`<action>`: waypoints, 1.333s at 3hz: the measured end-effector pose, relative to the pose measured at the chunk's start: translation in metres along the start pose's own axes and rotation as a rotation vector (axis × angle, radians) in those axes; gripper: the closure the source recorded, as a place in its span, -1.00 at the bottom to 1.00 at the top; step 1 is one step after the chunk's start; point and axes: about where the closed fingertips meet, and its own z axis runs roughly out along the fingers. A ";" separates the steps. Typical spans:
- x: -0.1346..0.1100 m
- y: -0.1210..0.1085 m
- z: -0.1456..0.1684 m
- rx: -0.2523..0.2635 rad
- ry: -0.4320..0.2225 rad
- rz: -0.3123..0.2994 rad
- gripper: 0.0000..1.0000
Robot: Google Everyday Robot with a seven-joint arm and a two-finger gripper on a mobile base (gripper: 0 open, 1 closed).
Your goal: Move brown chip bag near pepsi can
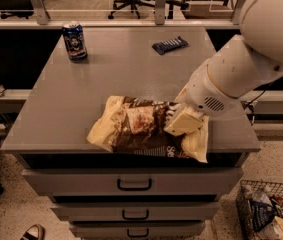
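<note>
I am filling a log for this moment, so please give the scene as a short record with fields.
surface: gray cabinet top, drawers below
brown chip bag: lying flat near the front edge
pepsi can: upright, back left corner, far from the bag
wrapped bar: dark blue, back edge, right of centre
gripper: at the bag's right part, arm reaching from the right
task state: bag not yet near the can

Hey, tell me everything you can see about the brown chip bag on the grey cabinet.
The brown chip bag is a large, crinkly, glossy packet, dark brown in the middle with cream-yellow ends and white lettering. It lies flat and rumpled at the front of the grey cabinet top, and its right corner seems to hang over the front edge. The pincer sits on its right part, touching it.
</note>
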 end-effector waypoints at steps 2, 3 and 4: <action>-0.004 -0.024 -0.050 0.196 -0.015 0.086 1.00; -0.004 -0.024 -0.050 0.196 -0.015 0.086 1.00; -0.030 -0.044 -0.043 0.229 -0.066 0.099 1.00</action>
